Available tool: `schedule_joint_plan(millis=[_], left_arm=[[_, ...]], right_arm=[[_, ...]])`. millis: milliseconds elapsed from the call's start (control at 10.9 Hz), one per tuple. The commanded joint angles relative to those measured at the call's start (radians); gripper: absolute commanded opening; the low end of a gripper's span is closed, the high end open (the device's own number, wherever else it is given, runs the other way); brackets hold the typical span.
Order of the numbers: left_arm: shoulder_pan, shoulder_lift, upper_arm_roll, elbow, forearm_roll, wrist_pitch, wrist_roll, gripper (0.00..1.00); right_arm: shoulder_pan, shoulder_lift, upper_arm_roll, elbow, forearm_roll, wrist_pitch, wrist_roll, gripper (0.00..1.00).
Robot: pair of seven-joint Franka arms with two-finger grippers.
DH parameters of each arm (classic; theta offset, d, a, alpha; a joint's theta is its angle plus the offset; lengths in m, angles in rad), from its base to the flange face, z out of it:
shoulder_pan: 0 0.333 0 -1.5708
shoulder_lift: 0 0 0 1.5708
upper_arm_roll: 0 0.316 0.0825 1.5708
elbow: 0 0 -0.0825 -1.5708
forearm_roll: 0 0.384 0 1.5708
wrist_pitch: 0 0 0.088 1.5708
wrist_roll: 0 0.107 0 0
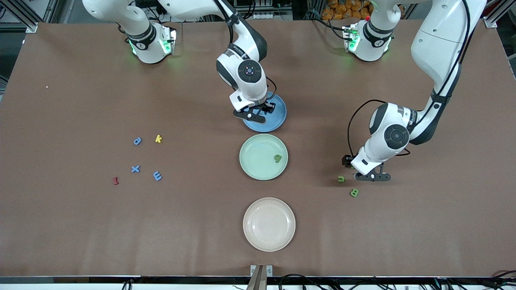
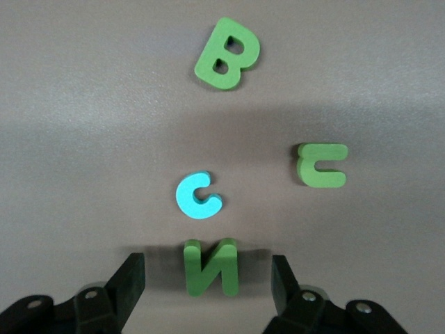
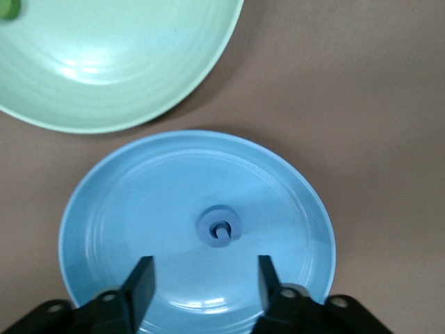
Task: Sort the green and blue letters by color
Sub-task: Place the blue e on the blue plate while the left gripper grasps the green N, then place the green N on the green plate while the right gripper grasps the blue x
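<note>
Left hand: fingers spread wide and holding nothing, low over the tabletop at the left arm's end, straddling the green N.
Green N: flat on the tabletop, directly between the left hand's two fingers, touching neither.
Blue c: just ahead of the left hand's fingertips, right beside the green N.
Green u: on the tabletop near the left hand, a little apart from the blue c.
Green B: the farthest of this cluster from the left hand, nearer the front camera than the green u.
Right hand: released, fingers apart, hanging over the blue plate.
Blue plate: under the right hand, with one small round blue letter lying at its middle, just ahead of the open fingers.
Green plate: next to the blue plate, nearer the front camera, holding one green letter near its rim.
Beige plate: nearest the front camera of the three plates.
Loose blue letters: blue a, blue x and blue E lie toward the right arm's end of the tabletop, well apart from both hands.
Other letters: yellow k beside the blue a; dark red letter near the blue x.
</note>
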Motion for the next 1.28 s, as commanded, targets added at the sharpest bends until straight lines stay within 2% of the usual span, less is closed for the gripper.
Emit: schedule_joint_plan(millis=[0,183,274,366,548,731,1005,1188], left_arm=[[-0.002,0.016,-0.002,0.015,0.018,0.008,-0.021,0.73],[-0.002,0.017,-0.002,0.015,0.018,0.008,-0.021,0.64],[-0.005,0.017,-0.002,0.015,0.019,0.008,-0.02,0.52],[-0.007,0.017,-0.002,0.015,0.02,0.008,-0.018,0.37],[-0.013,0.017,-0.002,0.017,0.018,0.008,-0.02,0.0],[-0.021,0.01,-0.002,0.018,0.019,0.007,-0.02,0.0],[-0.074,-0.016,-0.002,0.038,0.018,-0.007,-0.043,0.0],[-0.128,-0.027,-0.004,0.102,0.018,-0.09,-0.052,0.0]], right_arm=[[-0.03,-0.009,-0.007,0.018,0.012,-0.022,0.026,1.0],[-0.118,-0.01,-0.016,0.021,-0.004,-0.024,0.026,1.0],[-0.178,-0.017,-0.02,0.021,-0.027,-0.024,0.028,1.0],[-0.23,-0.026,-0.022,0.021,-0.041,-0.025,0.026,1.0],[-0.368,-0.026,-0.022,0.023,-0.111,-0.025,0.008,1.0],[-0.491,-0.023,-0.022,0.021,-0.142,-0.044,-0.03,1.0],[-0.675,-0.032,-0.022,0.017,-0.189,-0.136,-0.373,1.0],[-0.775,-0.059,-0.023,-0.002,-0.189,-0.14,-0.553,1.0]])
